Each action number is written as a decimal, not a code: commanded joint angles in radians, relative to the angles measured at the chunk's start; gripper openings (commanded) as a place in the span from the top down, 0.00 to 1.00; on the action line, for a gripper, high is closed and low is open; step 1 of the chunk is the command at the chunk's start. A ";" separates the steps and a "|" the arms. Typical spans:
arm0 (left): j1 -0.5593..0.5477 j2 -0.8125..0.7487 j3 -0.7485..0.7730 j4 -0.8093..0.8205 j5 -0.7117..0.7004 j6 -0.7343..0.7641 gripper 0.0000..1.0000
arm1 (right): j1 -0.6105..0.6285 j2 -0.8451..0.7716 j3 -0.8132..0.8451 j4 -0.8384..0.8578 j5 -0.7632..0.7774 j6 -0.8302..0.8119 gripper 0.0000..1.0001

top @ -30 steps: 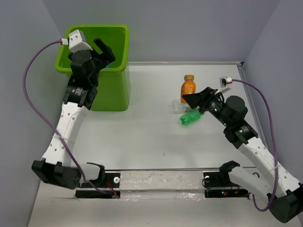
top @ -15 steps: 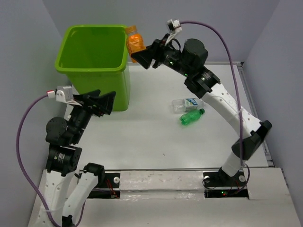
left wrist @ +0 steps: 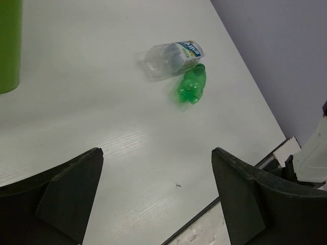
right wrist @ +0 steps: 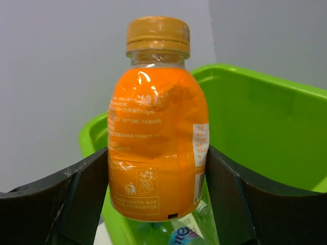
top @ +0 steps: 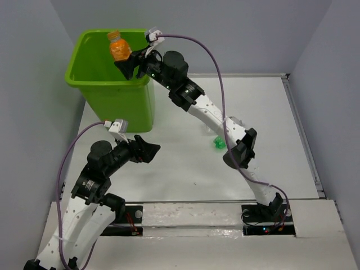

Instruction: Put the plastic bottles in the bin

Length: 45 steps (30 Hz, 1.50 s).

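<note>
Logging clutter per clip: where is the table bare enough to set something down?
Bare: the table between the bin and the clear bottle, and right of the green bottle. Crowded where those two bottles lie side by side.

Robot test cell in a lab. A white table (top: pixel 169 169) is boxed in by plain grey walls (top: pixel 236 34) on the left, far and right sides. My left arm (top: pixel 76 222) and right arm (top: pixel 211 115) are bolted to a mounting strip (top: pixel 191 215) along the near edge, and purple cables (top: pixel 221 84) loop to my wrist cameras. The props are a bright green bin (top: pixel 121 101) at the far left and three drink bottles: an orange bottle (right wrist: pixel 158 148), a clear bottle (left wrist: pixel 171 57) and a green bottle (left wrist: pixel 191 88).
</note>
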 commanded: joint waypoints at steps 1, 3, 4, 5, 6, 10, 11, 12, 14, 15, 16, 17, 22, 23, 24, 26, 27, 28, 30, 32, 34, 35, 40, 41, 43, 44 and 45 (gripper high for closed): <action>-0.031 0.002 0.012 -0.008 0.057 0.036 0.03 | 0.035 0.018 0.071 0.199 0.079 -0.083 0.10; -0.032 0.003 0.009 -0.002 0.051 0.028 0.03 | 0.035 -0.019 0.014 0.246 0.076 -0.077 0.07; -0.032 0.005 0.008 0.003 0.047 0.025 0.03 | 0.035 -0.027 0.009 0.242 0.070 -0.081 0.06; -0.032 0.008 0.006 0.007 0.047 0.022 0.02 | 0.035 -0.030 0.018 0.230 0.059 -0.087 0.04; -0.034 0.012 0.005 0.015 0.049 0.017 0.02 | 0.035 -0.033 0.041 0.190 0.056 -0.095 0.04; -0.095 0.069 -0.006 0.103 0.071 -0.053 0.02 | 0.035 -0.248 -0.203 0.196 0.102 -0.126 0.10; -0.121 0.078 -0.011 0.130 0.060 -0.053 0.02 | 0.035 -0.322 -0.313 0.231 0.102 -0.126 0.10; -0.153 0.104 -0.018 0.180 0.020 -0.091 0.02 | 0.035 -0.475 -0.545 0.318 0.129 -0.129 0.18; -0.274 0.149 -0.017 0.223 -0.038 -0.118 0.02 | 0.013 -0.629 -0.752 0.358 0.218 -0.124 0.47; -0.323 0.178 -0.003 0.240 -0.076 -0.130 0.02 | 0.003 -0.704 -0.846 0.360 0.250 -0.121 0.64; -0.374 0.242 0.008 0.272 -0.168 -0.130 0.02 | -0.026 -0.781 -1.038 0.360 0.281 -0.111 0.77; -0.473 0.280 0.040 0.285 -0.220 -0.113 0.02 | -0.051 -0.928 -1.131 0.360 0.341 -0.097 0.94; -0.670 0.584 0.192 0.318 -0.536 0.000 0.02 | -0.256 -1.326 -1.721 0.279 0.447 0.157 1.00; -0.684 0.622 0.216 0.332 -0.554 0.023 0.02 | -0.287 -1.393 -1.723 0.279 0.447 0.216 1.00; -0.699 0.662 0.263 0.349 -0.560 0.043 0.02 | -0.338 -1.520 -1.878 0.279 0.449 0.260 1.00; -0.701 0.777 0.301 0.426 -0.525 0.135 0.02 | -0.347 -1.634 -1.998 0.257 0.455 0.345 1.00; -0.703 0.819 0.343 0.469 -0.484 0.172 0.02 | -0.347 -1.726 -2.070 0.193 0.502 0.372 1.00; -0.703 0.906 0.369 0.483 -0.464 0.213 0.02 | -0.347 -1.765 -2.091 0.152 0.524 0.380 1.00; -0.703 0.989 0.429 0.515 -0.436 0.341 0.02 | -0.356 -1.835 -2.117 0.048 0.597 0.397 1.00; -0.696 1.116 0.539 0.498 -0.430 0.410 0.01 | -0.357 -1.937 -2.148 -0.038 0.629 0.402 1.00; -0.693 1.196 0.622 0.426 -0.425 0.438 0.01 | -0.357 -2.001 -2.168 -0.071 0.651 0.406 1.00; -0.690 1.262 0.655 0.414 -0.414 0.439 0.01 | -0.357 -2.056 -2.183 -0.083 0.669 0.403 1.00; -0.670 1.390 0.779 0.412 -0.396 0.468 0.02 | -0.357 -2.130 -2.174 -0.175 0.734 0.376 1.00; -0.663 1.417 0.788 0.412 -0.390 0.464 0.03 | -0.357 -2.142 -2.168 -0.181 0.745 0.367 1.00; -0.653 1.440 0.808 0.409 -0.368 0.461 0.05 | -0.357 -2.182 -2.157 -0.198 0.758 0.339 1.00; -0.652 1.457 0.813 0.408 -0.359 0.462 0.07 | -0.357 -2.191 -2.146 -0.206 0.765 0.331 1.00; -0.652 1.465 0.824 0.408 -0.351 0.464 0.07 | -0.357 -2.204 -2.142 -0.214 0.768 0.327 1.00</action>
